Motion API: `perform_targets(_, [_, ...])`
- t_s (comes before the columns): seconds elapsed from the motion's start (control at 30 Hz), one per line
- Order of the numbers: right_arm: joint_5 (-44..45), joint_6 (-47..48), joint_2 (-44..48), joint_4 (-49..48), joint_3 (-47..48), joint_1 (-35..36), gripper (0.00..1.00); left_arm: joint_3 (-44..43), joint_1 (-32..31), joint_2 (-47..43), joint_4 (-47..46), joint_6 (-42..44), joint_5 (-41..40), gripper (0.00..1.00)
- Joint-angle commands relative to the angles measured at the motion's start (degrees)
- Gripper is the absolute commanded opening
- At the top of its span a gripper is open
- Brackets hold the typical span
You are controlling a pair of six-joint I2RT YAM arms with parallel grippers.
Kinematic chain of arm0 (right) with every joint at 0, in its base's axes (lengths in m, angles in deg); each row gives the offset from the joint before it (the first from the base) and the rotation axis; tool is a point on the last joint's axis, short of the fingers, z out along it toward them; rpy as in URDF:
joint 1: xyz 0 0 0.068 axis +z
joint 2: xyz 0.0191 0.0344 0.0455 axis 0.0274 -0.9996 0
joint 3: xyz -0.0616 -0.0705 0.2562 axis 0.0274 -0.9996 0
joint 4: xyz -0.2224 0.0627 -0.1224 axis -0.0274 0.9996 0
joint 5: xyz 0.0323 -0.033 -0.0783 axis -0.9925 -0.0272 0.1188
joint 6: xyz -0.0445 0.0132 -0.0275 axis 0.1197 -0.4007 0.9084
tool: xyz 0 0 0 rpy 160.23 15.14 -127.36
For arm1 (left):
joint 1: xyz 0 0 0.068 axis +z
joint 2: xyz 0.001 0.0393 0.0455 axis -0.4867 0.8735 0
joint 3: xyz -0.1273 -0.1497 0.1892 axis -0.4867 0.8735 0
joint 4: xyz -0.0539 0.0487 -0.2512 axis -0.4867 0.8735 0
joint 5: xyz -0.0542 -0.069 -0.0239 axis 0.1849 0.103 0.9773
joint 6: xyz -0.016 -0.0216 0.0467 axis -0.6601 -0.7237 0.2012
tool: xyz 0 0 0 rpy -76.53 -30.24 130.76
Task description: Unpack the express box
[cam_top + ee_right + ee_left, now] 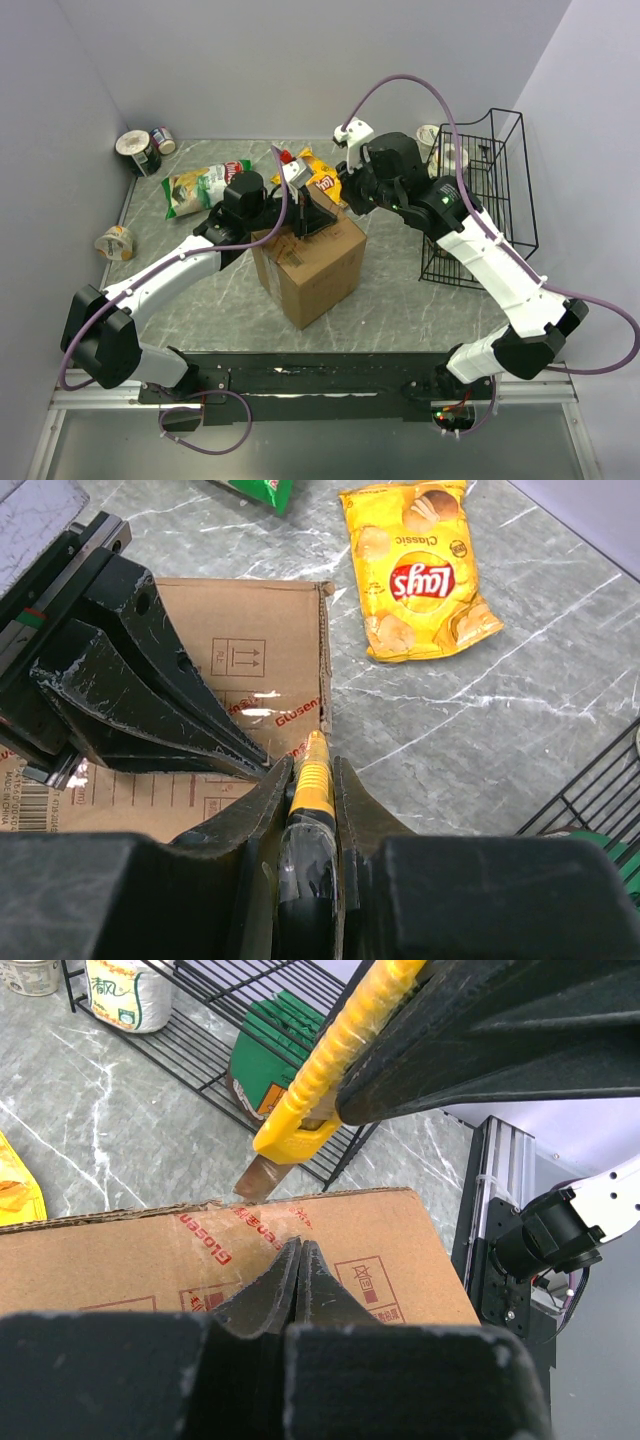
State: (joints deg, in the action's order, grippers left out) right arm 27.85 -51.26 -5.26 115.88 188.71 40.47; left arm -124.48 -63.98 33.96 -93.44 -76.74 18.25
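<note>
Express box (310,268) mid-bench (400,310), flaps down, taped seam on top, just ahead of arm bases. Left jaws pressed fully together, holding nothing, tips down on box top. Right jaws clamped partway on yellow utility knife (313,780); blade (258,1178) tip at box's top edge. Beyond: Lay's bag (425,575), green snack bag (203,187). Black wire basket (500,200) far right; cans (140,150) far left corner.

Count: 1 express box (310,270), 1 yellow knife (312,780), 1 wire basket (515,190), 1 green packet (280,1045). 2 chip bags: green bag (200,187), yellow bag (425,575). 5 round cups or cans (138,152) (163,140) (115,243) (430,135) (452,158), as far as I can make out.
</note>
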Motion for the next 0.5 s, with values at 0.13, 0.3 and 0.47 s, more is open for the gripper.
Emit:
perform_targets(0.13, [-0.78, -1.18, -0.57, -1.47, -1.87, 0.58, 0.00, 3.97, 0.84, 3.05, 12.68, 0.99, -3.14, 0.01])
perform_targets(0.3, [0.36, -0.65, -0.31, -2.00, -3.19, 1.11, 0.00, 4.24, 0.84, 2.79, 12.68, 0.99, -3.14, 0.01])
perform_targets(0.47, [2.99, 1.02, 1.18, -6.38, -1.26, 1.11, 0.00, 4.41, 0.84, 2.70, 12.94, 1.08, -3.05, 0.01])
